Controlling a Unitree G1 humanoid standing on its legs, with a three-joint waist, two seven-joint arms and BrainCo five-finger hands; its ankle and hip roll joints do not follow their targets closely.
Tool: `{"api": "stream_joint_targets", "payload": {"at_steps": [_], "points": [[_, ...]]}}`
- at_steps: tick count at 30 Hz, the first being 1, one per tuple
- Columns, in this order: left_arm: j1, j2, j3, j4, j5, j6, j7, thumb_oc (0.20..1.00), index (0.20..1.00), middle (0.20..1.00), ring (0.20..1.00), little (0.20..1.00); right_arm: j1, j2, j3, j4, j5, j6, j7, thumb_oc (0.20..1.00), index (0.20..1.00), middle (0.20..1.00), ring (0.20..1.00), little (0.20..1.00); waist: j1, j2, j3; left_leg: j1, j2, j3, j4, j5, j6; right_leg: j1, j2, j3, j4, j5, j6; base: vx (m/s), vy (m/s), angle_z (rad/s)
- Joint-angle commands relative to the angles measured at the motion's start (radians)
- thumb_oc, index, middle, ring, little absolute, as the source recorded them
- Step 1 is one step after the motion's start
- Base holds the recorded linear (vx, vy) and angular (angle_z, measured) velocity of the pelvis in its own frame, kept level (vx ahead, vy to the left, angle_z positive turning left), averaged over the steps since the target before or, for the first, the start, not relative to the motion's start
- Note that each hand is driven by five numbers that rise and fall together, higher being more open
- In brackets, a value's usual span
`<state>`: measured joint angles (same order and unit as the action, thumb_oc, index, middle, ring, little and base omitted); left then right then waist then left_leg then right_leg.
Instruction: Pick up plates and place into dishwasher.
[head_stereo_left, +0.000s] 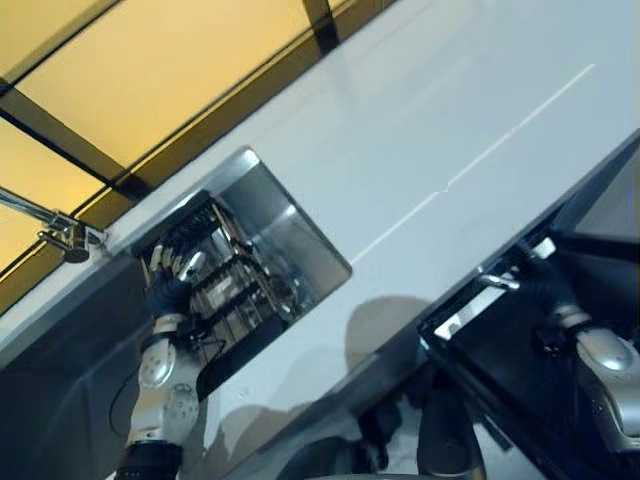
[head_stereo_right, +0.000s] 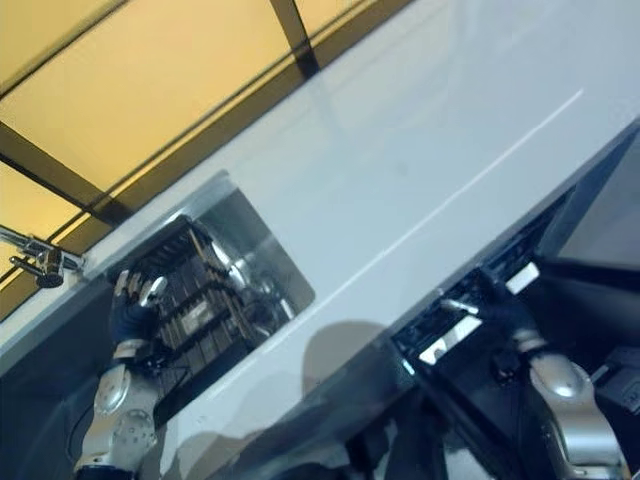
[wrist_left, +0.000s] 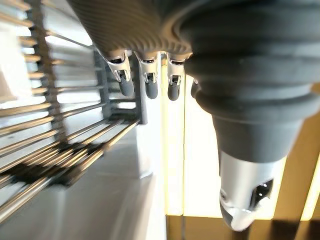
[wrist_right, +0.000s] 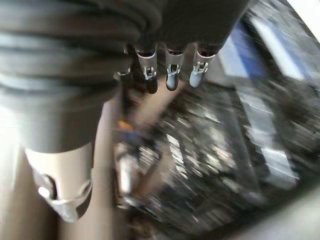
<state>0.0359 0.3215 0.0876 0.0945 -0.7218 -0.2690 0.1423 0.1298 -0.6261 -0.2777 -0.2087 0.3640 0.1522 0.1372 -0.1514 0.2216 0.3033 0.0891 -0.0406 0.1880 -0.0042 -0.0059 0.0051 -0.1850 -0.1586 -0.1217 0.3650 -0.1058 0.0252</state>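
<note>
Right hand (wrist_right: 170, 70) hanging loose-fingered over the dishwasher (head_stereo_left: 520, 340).
Left hand (wrist_left: 145, 75), fingers relaxed and empty, is reaching the sink (head_stereo_left: 290, 215) rack (head_stereo_left: 225, 285), likely seeking plates.

Glossy white counter (head_stereo_left: 430, 130) (metal rack (head_stereo_left: 225, 275))

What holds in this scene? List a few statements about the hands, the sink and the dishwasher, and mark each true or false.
1. The left hand is at the wire rack in the sink. True.
2. The left hand holds a plate. False: its fingers are straight and hold nothing.
3. A faucet stands beside the sink. True.
4. The right hand rests on the white counter. False: it is down by the dark open dishwasher, holding nothing.
</note>
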Motion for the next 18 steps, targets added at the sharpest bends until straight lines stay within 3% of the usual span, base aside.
{"api": "stream_joint_targets", "payload": {"at_steps": [1, 6, 11, 12, 15, 16, 18], "points": [[0.043, 0.045, 0.078, -0.061, 0.019, -0.008, -0.033, 1.000, 1.000, 1.000, 1.000, 1.000, -0.006, 0.035, -0.062, -0.069, -0.017, -0.069, -0.063, 1.000, 1.000, 1.000, 1.000, 1.000, -0.012, -0.079, -0.133, -0.002, -0.058, 0.023, 0.086, -0.104, 0.039, 0.123, -0.009, 0.077, -0.238, 0.092, 0.065, 0.01, 0.075, 0.06], [0.096, 0.039, 0.136, -0.065, 0.032, 0.020, -0.108, 1.000, 1.000, 1.000, 1.000, 1.000, 0.088, 0.082, -0.148, -0.064, -0.027, -0.049, -0.138, 1.000, 1.000, 1.000, 1.000, 1.000, -0.022, -0.100, -0.179, 0.044, -0.056, 0.020, 0.083, -0.133, 0.054, 0.144, 0.004, 0.100, -0.211, 0.075, 0.067, 0.04, 0.036, 0.13], [0.130, 0.043, 0.166, -0.067, 0.048, 0.036, -0.170, 1.000, 1.000, 1.000, 1.000, 1.000, 0.144, 0.128, -0.175, -0.033, -0.058, -0.022, -0.206, 1.000, 1.000, 1.000, 1.000, 1.000, -0.031, -0.113, -0.192, 0.080, -0.065, 0.022, 0.056, -0.140, 0.077, 0.098, 0.004, 0.118, -0.070, 0.124, 0.072, 0.05, 0.041, -0.05], [0.135, 0.045, 0.170, -0.065, 0.049, 0.038, -0.176, 1.000, 1.000, 1.000, 1.000, 1.000, 0.148, 0.134, -0.172, -0.027, -0.054, -0.018, -0.217, 1.000, 1.000, 1.000, 1.000, 1.000, -0.030, -0.116, -0.191, 0.086, -0.065, 0.033, 0.056, -0.145, 0.079, 0.087, 0.002, 0.107, -0.037, 0.126, 0.074, 0.10, 0.006, -0.18], [0.165, 0.048, 0.197, -0.057, 0.063, 0.033, -0.181, 1.000, 1.000, 1.000, 1.000, 1.000, 0.155, 0.163, -0.151, 0.000, -0.092, 0.001, -0.285, 1.000, 1.000, 1.000, 1.000, 1.000, -0.017, -0.133, -0.184, 0.109, -0.057, 0.113, 0.069, -0.170, 0.080, 0.073, -0.014, -0.013, 0.032, 0.095, 0.084, 0.14, -0.083, -0.31], [0.174, 0.049, 0.209, -0.056, 0.072, 0.030, -0.181, 1.000, 1.000, 1.000, 1.000, 1.000, 0.156, 0.172, -0.145, 0.012, -0.119, 0.013, -0.326, 1.000, 1.000, 1.000, 1.000, 1.000, -0.013, -0.136, -0.185, 0.125, -0.054, 0.122, 0.069, -0.191, 0.076, 0.082, 0.002, -0.047, 0.023, 0.054, 0.094, 0.17, -0.124, -0.54], [0.179, 0.053, 0.222, -0.061, 0.077, 0.032, -0.185, 1.000, 1.000, 1.000, 1.000, 1.000, 0.165, 0.186, -0.146, 0.038, -0.194, 0.029, -0.436, 1.000, 1.000, 1.000, 1.000, 1.000, -0.012, -0.144, -0.185, 0.125, -0.051, 0.138, 0.095, -0.209, 0.074, 0.094, 0.037, -0.084, -0.038, 0.031, 0.075, 0.16, -0.166, -0.72]]}}
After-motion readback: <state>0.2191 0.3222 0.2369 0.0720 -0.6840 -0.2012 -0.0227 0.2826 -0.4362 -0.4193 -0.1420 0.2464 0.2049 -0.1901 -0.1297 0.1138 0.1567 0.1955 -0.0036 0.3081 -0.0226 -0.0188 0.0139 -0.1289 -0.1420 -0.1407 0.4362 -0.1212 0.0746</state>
